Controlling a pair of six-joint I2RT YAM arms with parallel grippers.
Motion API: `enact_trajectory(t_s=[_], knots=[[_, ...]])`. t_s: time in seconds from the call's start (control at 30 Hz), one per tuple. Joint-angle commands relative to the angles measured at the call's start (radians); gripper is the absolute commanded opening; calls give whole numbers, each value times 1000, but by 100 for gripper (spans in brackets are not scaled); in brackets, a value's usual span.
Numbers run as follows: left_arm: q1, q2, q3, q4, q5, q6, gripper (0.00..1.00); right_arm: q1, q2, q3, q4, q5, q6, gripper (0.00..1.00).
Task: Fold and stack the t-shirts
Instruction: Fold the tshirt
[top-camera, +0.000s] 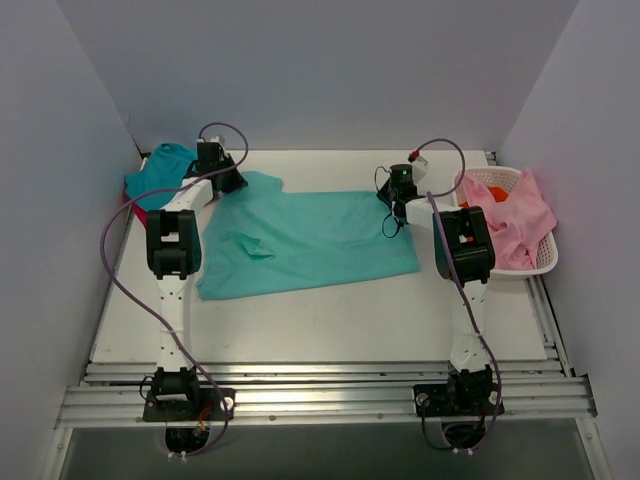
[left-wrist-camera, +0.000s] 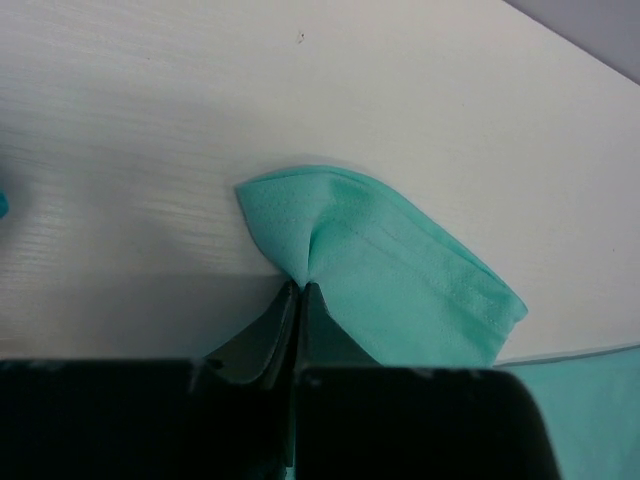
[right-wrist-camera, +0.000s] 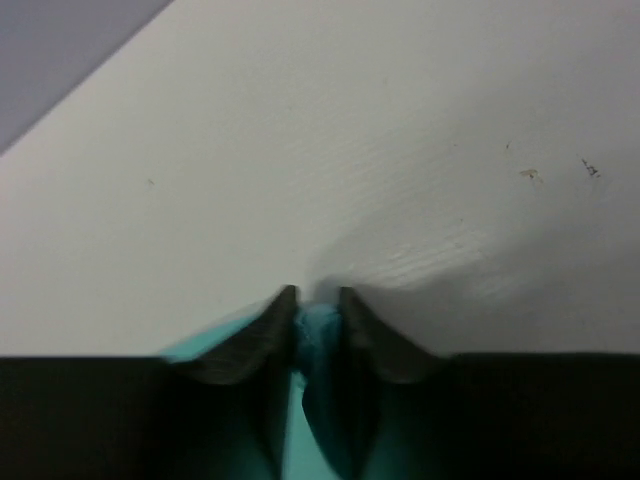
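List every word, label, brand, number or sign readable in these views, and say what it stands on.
No readable text anywhere.
Light mint-green cloth t-shirt, darker teal t-shirt, pink cloth, white plastic lattice basket: no print visible.
Small red-and-white tag on the right arm's cable: too small to read.

Top view hangs high behind the arm bases (top-camera: 185, 395), looking down and forward over the whole worktop (top-camera: 320, 325). Left wrist camera crouches low, right up close, peering past its own jaws at a corner of the mint-green t-shirt (left-wrist-camera: 400, 275). Right wrist camera, just as near, looks out over bare worktop. All three share that shirt.
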Motion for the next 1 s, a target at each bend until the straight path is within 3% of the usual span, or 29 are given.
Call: enact_trajectory(t_s=[0.0,0.3,0.47,0.73,0.97], knots=[[10,-37,-18,-3,2,0,2,-10,22,-3,-56,-15,1,0],[10,-43,-28,2,-22,-7,2,-22,-1,-7,-73,0,-15,0],[11,-123,-140,103,-18,-14,2,-31,-30,13,-89,-2,-44,0],[6,-224,-174,89,-14,-15,2,-44,-44,114,-173,-35,-94,0],[8,-350,-246,72,-13,14,2,-47,-97,108,-205,-55,-116,0]])
